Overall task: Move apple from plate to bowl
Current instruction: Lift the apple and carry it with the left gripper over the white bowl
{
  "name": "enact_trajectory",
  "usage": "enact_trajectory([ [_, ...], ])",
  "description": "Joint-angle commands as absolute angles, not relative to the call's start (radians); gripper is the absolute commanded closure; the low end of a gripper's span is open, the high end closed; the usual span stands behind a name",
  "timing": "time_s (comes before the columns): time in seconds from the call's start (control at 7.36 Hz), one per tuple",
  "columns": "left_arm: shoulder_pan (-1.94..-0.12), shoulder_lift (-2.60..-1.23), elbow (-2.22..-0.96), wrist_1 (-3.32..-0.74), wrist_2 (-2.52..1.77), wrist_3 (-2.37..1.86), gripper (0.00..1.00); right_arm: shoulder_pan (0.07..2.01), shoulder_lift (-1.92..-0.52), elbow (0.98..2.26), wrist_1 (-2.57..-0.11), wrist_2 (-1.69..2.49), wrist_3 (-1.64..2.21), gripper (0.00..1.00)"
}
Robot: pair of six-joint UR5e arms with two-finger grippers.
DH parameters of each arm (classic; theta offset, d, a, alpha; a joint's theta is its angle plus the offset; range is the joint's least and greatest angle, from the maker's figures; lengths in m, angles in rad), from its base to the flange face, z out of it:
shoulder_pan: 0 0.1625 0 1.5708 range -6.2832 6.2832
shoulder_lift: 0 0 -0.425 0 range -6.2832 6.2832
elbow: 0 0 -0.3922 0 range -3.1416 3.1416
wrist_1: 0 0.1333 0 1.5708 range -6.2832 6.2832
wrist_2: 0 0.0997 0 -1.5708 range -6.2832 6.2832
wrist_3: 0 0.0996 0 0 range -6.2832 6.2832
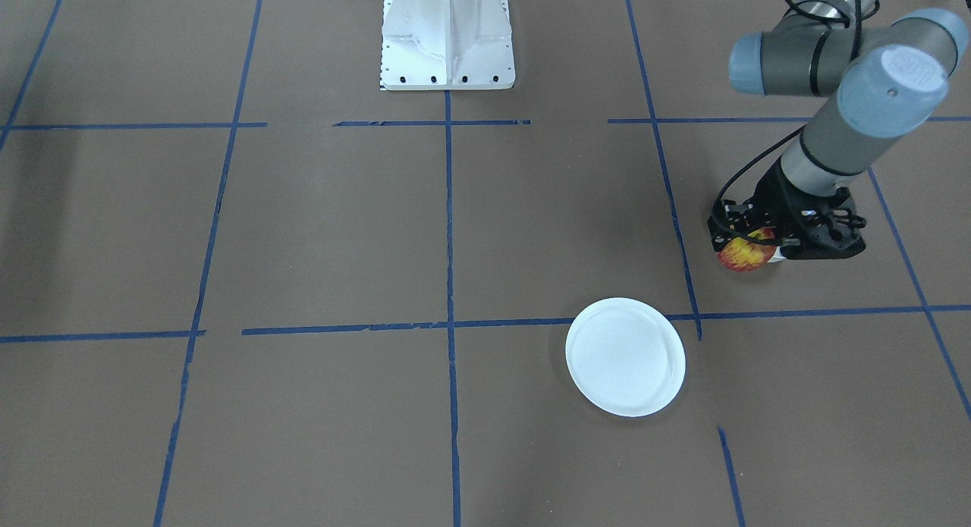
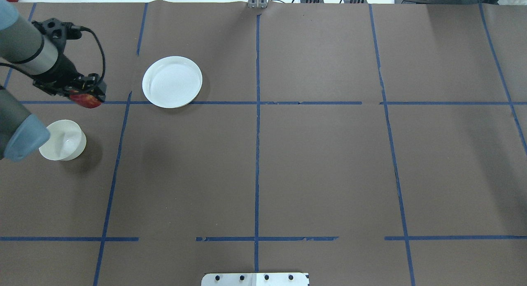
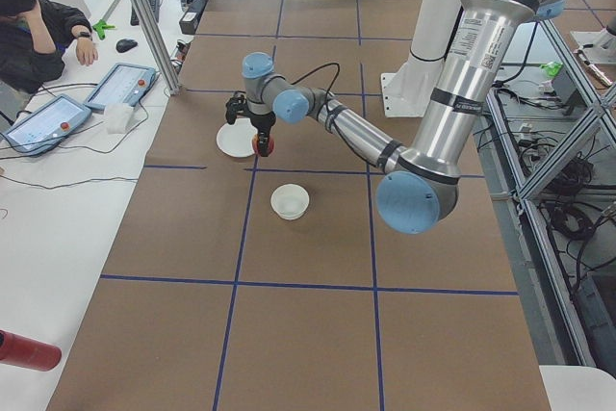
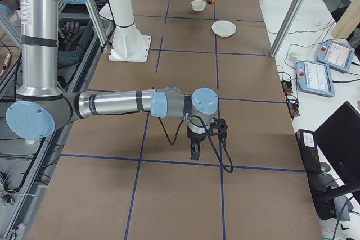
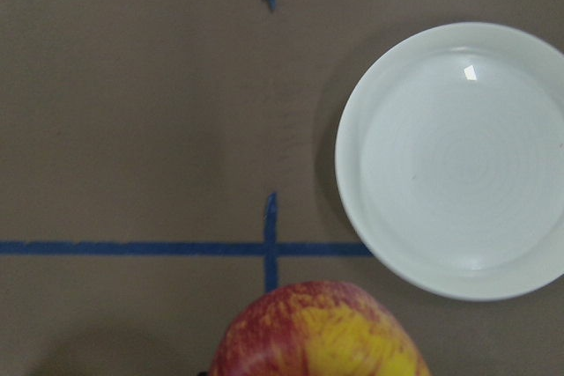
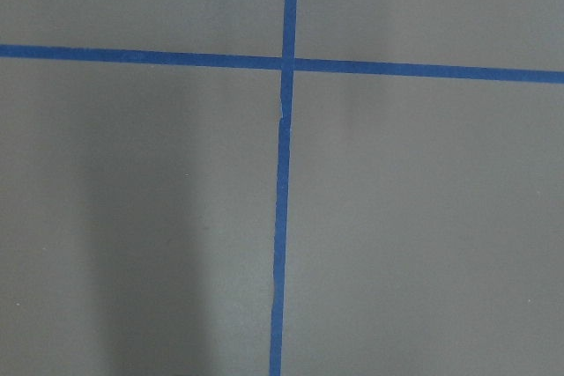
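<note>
From my station, the left hand (image 2: 85,97) is clamped on the apple (image 2: 86,101) and holds it clear of the surface (image 2: 288,162). The apple hangs between the plate (image 2: 172,82) and the bowl (image 2: 68,143), over bare brown covering near a blue tape line (image 5: 132,248), and touches neither dish. The plate lies bare, and in the left wrist view it sits off to one side of the apple. The bowl stands upright, partly behind the left arm's elbow. The right hand (image 4: 194,153) hangs high over the surface, well apart from all this. Only the side view shows it, so I cannot tell whether it is open or closed.
</note>
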State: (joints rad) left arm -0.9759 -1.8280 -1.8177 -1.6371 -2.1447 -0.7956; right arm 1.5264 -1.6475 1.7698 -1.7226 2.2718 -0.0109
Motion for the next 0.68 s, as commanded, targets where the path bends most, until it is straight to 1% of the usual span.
enact_trajectory([
  [0.0,-0.973,-1.653,-1.884,-1.734,-2.069,-0.801,1.00,1.526,-1.647,1.770,-1.723,2.272,-0.012,0.00],
  [0.14,-0.971,-1.573,-1.881,-1.834,-2.066,-0.805,1.00,1.526,-1.647,1.770,-1.723,2.272,-0.011,0.00],
  [0.27,-0.963,-1.554,-1.856,-1.883,-2.063,-0.836,1.00,1.526,-1.647,1.769,-1.723,2.272,-0.011,0.00],
  [0.54,-0.907,-1.555,-1.832,-1.899,-2.053,-0.885,1.00,1.526,-1.647,1.769,-1.723,2.272,-0.011,0.00],
])
